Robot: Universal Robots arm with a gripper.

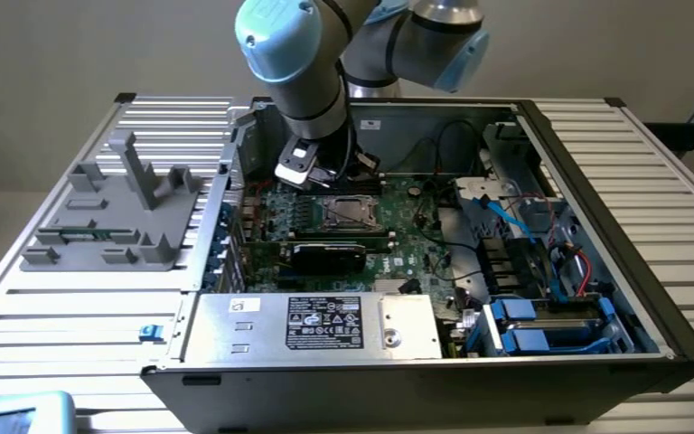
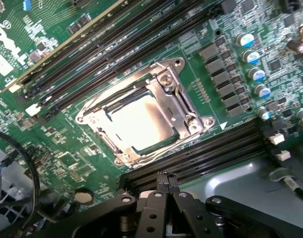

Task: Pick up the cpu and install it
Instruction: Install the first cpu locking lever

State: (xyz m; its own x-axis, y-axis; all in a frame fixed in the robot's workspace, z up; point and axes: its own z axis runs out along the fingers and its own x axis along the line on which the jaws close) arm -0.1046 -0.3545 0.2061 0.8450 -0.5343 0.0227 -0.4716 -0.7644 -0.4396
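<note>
The cpu is a flat silver-beige square lying inside the metal socket frame on the green motherboard. In the exterior view the cpu sits mid-board inside the open computer case. My gripper is shut, its black fingertips pressed together with nothing between them. It hovers above the board a short way off from the socket, not touching the cpu. From the exterior view the gripper hangs just above the socket, towards that view's left.
A silver box with a black label fills the case's near side. A black card stands just in front of the socket. Black memory slots flank the socket. Cables and blue drive bays sit on the exterior view's right; a grey fixture stands outside.
</note>
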